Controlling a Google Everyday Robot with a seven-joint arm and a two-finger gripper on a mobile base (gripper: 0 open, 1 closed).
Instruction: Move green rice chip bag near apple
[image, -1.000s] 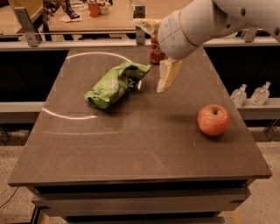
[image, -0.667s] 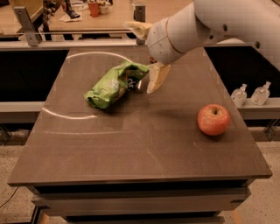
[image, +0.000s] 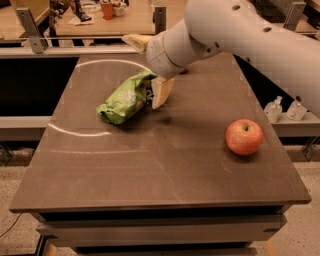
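Note:
The green rice chip bag (image: 124, 98) lies crumpled on the dark table (image: 150, 165), left of centre at the back. The apple (image: 244, 136) sits upright near the table's right edge, far from the bag. My gripper (image: 141, 72) is at the bag's right end, just above it. Its cream fingers are spread apart, one finger (image: 161, 92) hanging down beside the bag's right tip and the other pointing left above the bag. It holds nothing. The white arm (image: 250, 40) reaches in from the upper right.
A sliver of a red object (image: 184, 71) shows behind the arm at the table's back. Two small bottles (image: 285, 109) stand on a ledge beyond the right edge. Desks with clutter stand behind the table.
The arm has swung left and lower toward the bag's right end. It now covers the red can that showed behind it. Bag and apple have not moved.

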